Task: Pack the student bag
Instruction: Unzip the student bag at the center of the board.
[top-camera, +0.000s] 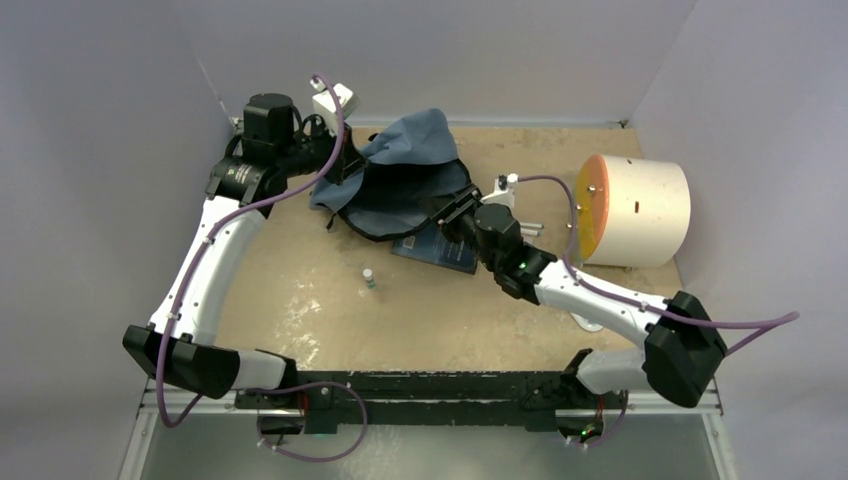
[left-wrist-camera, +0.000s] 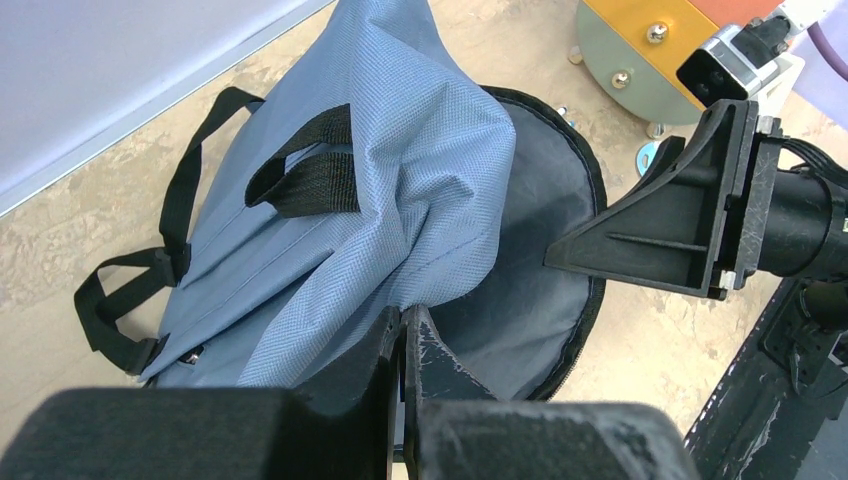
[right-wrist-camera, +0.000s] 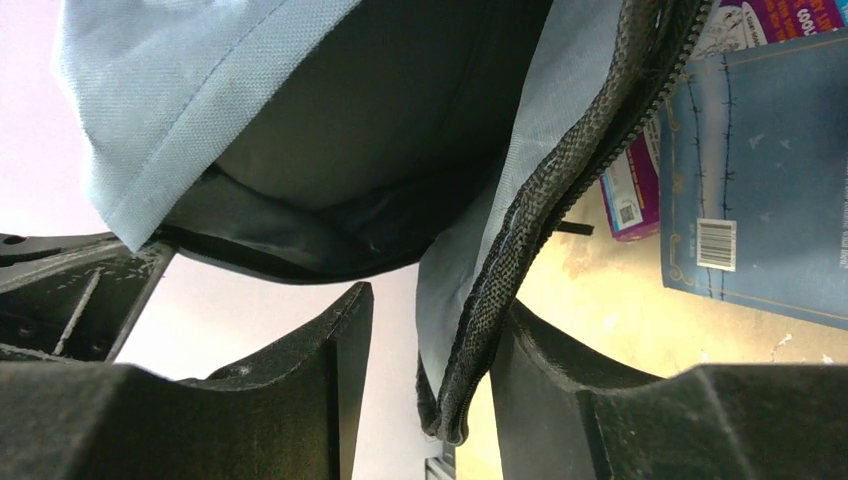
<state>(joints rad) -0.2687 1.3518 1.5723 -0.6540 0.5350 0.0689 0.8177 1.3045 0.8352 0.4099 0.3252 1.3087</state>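
One student bag (top-camera: 410, 150), soft grey-blue fabric, at the far middle of the tan table (top-camera: 300, 290), unzipped, mouth gaping toward the right arm and dark lining exposed. One black carry handle (left-wrist-camera: 310, 180) on top; black shoulder straps (left-wrist-camera: 120, 300) trailing on the table beside it, number hard to tell. Left gripper (left-wrist-camera: 403, 345) pressed fully together, pinching a fold of the bag's top fabric and lifting it. Right gripper (right-wrist-camera: 435, 300) with fingers apart, the bag's black zipper rim (right-wrist-camera: 560, 190) hanging between them, resting against one finger and clear of the other. Just beside the bag's mouth, flat on the table, one blue book (right-wrist-camera: 770, 150), back cover up, bearing one white barcode (right-wrist-camera: 716, 244), digits too small to read. Partly under the book, one purple box (right-wrist-camera: 632, 190) with one QR code (right-wrist-camera: 626, 213) and white lettering cut off by the frame edge, beginning "COO". No brand name readable anywhere. To the right, well apart from the bag, one white cylinder (top-camera: 645, 210) lying on its side, orange face turned toward the bag. Nearer the arm bases, one small bottle (top-camera: 369, 278) standing upright, alone.
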